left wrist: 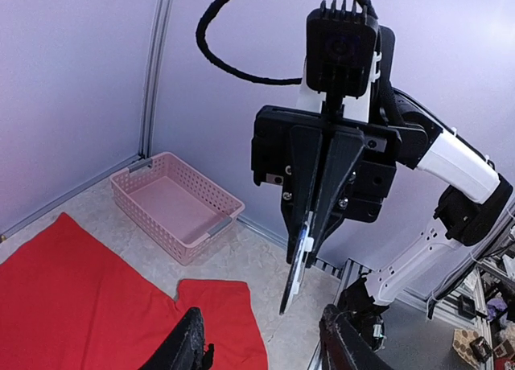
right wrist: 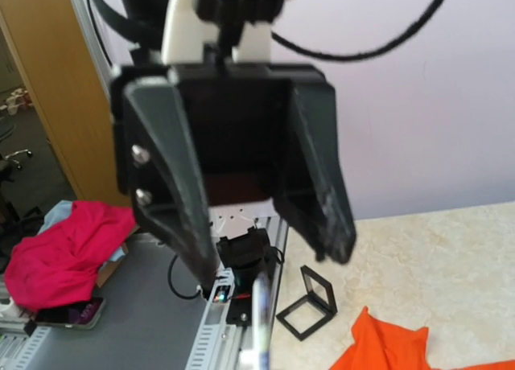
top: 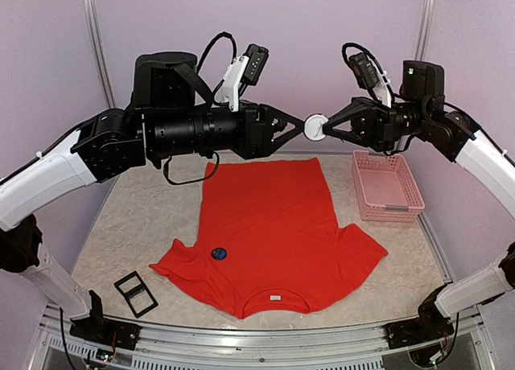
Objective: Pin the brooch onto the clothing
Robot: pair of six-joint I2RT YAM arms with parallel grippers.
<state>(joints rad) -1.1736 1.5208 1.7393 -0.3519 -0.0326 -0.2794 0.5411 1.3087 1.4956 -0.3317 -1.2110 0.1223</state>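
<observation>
The right hand (top: 328, 129) pinches a white disc (top: 315, 127) (seen edge-on from either wrist). Facing it, the left hand (top: 298, 126) stands open, red T-shirt (top: 265, 225) below.

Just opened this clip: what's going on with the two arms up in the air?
Both arms are raised above the table, their tools meeting tip to tip. The right tool is shut on a white round brooch, held edge-on. The left tool faces it with jaws open, gripping nothing. The red T-shirt lies spread flat below, with a small dark blue round thing on it near one sleeve. The white brooch is not yet on the shirt.
</observation>
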